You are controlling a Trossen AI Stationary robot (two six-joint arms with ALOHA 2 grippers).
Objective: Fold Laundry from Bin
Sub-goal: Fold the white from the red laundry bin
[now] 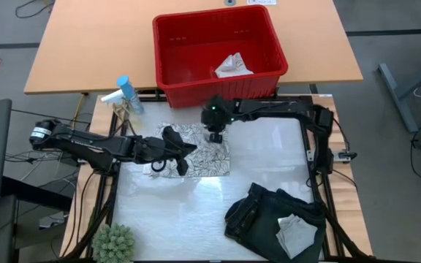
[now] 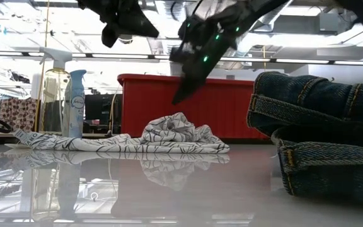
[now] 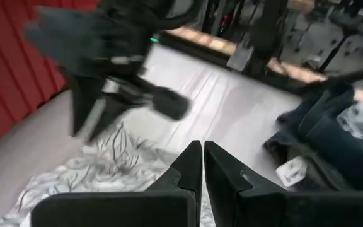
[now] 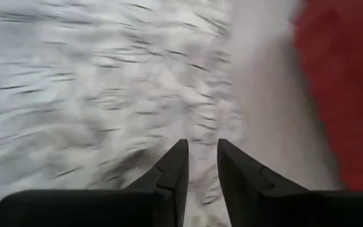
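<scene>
A white-grey leaf-patterned cloth (image 1: 199,150) lies spread on the table in front of the red bin (image 1: 265,33), with a bunched hump (image 2: 176,129) in its right part. My left gripper (image 1: 184,156) hangs shut above the cloth's left part, clear of it (image 2: 121,28). My right gripper (image 1: 215,136) hovers over the cloth's far edge, slanting down, open by a narrow gap (image 4: 201,146) with nothing in it. A folded dark garment (image 1: 265,215) lies at the near right, with a small whitish cloth (image 1: 298,232) resting on top.
Another whitish cloth (image 1: 232,67) lies inside the bin. A spray bottle (image 1: 126,93) stands at the far left corner and a small green plant (image 1: 114,243) at the near left. Bare table (image 1: 174,212) shows between the patterned cloth and the near edge.
</scene>
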